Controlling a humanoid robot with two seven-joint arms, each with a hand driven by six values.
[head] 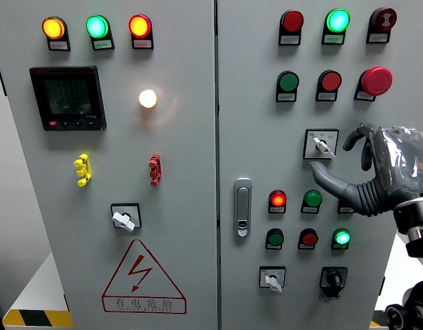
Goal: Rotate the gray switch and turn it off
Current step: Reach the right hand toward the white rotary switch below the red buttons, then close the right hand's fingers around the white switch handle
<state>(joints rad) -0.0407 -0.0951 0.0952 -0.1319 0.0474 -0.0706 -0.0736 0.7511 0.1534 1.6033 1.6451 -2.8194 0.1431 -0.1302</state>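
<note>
You see the right hand (366,172) raised at the grey cabinet door (397,289), fingers loosely curled, thumb (328,177) pointing just below the gray switch (322,144), its handle angled down-right, green lamp (338,20) lit above.

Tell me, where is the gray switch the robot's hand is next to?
In the head view, the gray switch sits on the right cabinet door, under the red button and above the green light, just left of the right hand.
</note>
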